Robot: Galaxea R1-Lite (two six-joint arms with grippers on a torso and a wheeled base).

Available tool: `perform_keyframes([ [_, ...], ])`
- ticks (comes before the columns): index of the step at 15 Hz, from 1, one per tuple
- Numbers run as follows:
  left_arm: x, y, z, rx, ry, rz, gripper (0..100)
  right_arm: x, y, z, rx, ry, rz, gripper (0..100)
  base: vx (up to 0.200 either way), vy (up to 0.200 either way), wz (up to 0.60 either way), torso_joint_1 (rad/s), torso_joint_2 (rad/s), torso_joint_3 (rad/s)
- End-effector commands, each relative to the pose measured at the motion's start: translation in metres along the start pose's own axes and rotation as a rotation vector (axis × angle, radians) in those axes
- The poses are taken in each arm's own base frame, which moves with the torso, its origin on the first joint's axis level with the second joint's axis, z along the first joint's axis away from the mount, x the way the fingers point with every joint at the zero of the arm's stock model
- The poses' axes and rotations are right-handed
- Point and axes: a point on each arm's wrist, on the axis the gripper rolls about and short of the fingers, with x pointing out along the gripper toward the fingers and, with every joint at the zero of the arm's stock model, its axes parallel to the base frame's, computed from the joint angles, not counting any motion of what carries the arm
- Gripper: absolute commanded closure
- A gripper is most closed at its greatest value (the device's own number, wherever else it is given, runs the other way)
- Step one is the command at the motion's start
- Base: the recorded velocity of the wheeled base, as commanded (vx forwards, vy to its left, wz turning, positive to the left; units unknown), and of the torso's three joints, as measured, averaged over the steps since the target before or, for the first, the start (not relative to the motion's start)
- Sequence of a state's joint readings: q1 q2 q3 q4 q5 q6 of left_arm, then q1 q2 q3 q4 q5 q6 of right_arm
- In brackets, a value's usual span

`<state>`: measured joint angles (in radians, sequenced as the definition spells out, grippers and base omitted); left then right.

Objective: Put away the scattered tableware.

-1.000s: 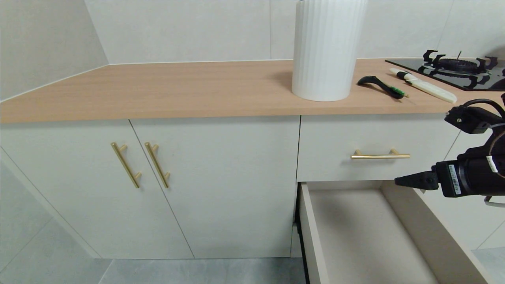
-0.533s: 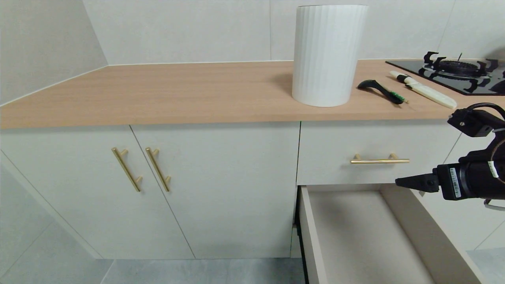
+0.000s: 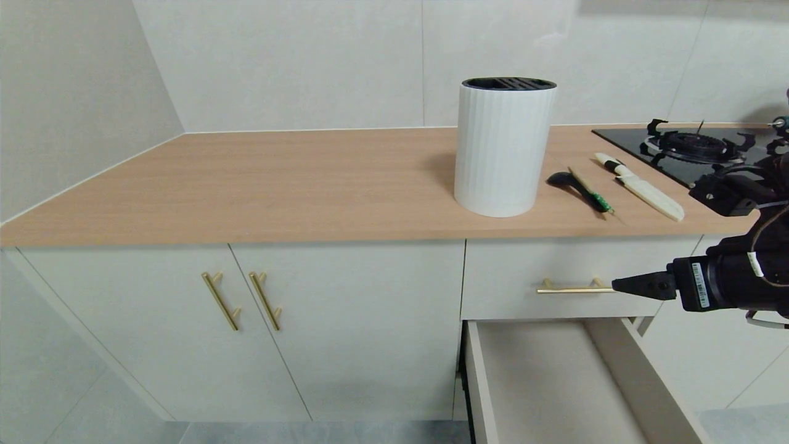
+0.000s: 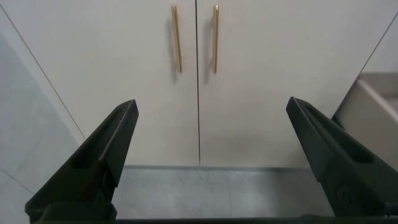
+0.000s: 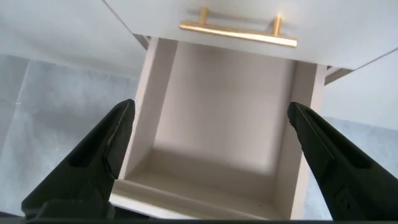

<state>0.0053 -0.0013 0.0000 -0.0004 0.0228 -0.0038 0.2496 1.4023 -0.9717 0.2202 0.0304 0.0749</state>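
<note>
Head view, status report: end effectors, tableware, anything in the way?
Left end effector open, facing white cabinet doors; right end effector open above open beige drawer. White knife and black-handled green-tipped utensil on wooden countertop. White ribbed holder beside them.

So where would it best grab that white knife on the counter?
Probably at the far end with the dark band, which looks like the handle. The knife lies flat on the counter, apart from the black utensil. Coming straight down from above and closing across its narrow width seems best. The open right gripper is on that side.
</note>
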Motion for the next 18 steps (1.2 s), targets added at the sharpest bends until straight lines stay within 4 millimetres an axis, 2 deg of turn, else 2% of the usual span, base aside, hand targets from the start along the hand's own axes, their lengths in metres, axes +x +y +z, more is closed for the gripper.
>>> perform_keyframes([
  [1, 0.000, 0.000, 0.000, -0.001, 0.002, 0.001, 0, 0.002, 0.000, 0.000, 0.000, 0.007, 0.000, 0, 0.000, 0.000, 0.00, 0.129, -0.37, -0.237],
  [6, 0.000, 0.000, 0.000, -0.001, 0.002, 0.001, 0, -0.001, 0.000, -0.001, -0.005, -0.003, -0.011, 0, 0.000, 0.000, 0.00, 0.031, -0.08, -0.050],
  [8, 0.000, 0.000, 0.000, -0.001, 0.002, 0.001, 0, -0.011, 0.000, 0.013, -0.014, -0.130, -0.046, 0, 0.000, 0.000, 0.00, 0.000, 0.00, 0.000],
  [10, 0.000, 0.000, 0.000, -0.001, 0.002, 0.001, 0, -0.008, -0.002, 0.038, -0.007, -0.203, -0.060, 0, 0.000, 0.000, 0.00, 0.000, 0.00, 0.000],
  [11, 0.000, 0.000, 0.000, -0.001, 0.002, 0.001, 0, -0.001, -0.008, 0.062, 0.009, -0.215, -0.114, 0, 0.000, 0.000, 0.00, 0.000, 0.00, 0.000],
  [13, 0.000, 0.000, 0.000, -0.001, 0.002, 0.001, 0, 0.011, -0.009, 0.079, 0.018, -0.181, -0.132, 0, 0.000, 0.000, 0.00, 0.000, 0.00, 0.000],
  [15, 0.000, 0.000, 0.000, -0.001, 0.002, 0.001, 0, 0.032, -0.010, 0.077, 0.059, -0.135, -0.134, 0, 0.000, 0.000, 0.00, 0.000, 0.00, 0.000],
  [16, 0.000, 0.000, 0.000, -0.002, 0.002, 0.001, 0, 0.051, -0.013, 0.073, 0.063, -0.095, -0.162, 0, 0.000, 0.000, 0.00, 0.000, 0.00, 0.000],
  [18, 0.000, 0.000, 0.000, -0.002, 0.002, 0.001, 0, 0.070, -0.017, 0.073, 0.067, -0.097, -0.268, 0, 0.000, 0.000, 0.00, 0.000, 0.00, 0.000],
])
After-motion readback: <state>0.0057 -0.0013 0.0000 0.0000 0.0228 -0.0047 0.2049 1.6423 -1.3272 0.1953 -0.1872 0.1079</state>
